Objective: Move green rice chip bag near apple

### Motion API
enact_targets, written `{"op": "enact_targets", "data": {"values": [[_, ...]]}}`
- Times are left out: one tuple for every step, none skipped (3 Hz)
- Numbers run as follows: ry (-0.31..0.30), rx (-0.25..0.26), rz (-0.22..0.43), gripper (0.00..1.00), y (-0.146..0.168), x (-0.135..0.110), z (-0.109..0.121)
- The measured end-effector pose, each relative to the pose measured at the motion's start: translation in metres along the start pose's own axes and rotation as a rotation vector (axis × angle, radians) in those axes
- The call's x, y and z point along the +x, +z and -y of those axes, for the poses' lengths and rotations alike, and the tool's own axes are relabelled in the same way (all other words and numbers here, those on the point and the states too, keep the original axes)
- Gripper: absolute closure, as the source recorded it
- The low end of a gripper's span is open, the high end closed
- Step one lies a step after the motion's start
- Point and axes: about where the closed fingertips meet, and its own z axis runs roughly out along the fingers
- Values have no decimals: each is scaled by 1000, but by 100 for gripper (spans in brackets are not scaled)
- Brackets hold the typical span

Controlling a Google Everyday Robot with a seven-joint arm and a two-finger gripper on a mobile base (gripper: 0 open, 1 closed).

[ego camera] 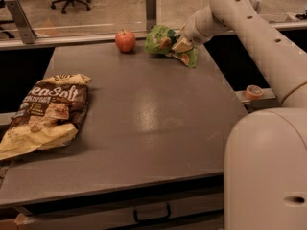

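Observation:
The green rice chip bag [162,40] lies crumpled at the far edge of the grey table [139,114], right of centre. The red-orange apple [125,40] sits a short way to its left, with a small gap between them. My gripper [179,45] is at the bag's right side, opening to let go of the green rice chip bag, with the white arm reaching in from the upper right. The bag rests low against the tabletop.
A large brown-and-cream "Sea Salt" bag [46,114] lies at the table's left edge. A metal post [151,8] stands behind the apple and bag. A roll of orange tape [253,91] sits on a ledge to the right. My white base fills the lower right.

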Motion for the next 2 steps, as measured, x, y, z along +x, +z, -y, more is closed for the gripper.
{"op": "enact_targets", "data": {"values": [[-30, -9, -5, 36, 8, -14, -6], [-58, -11, 12, 13, 7, -33, -8]]}}
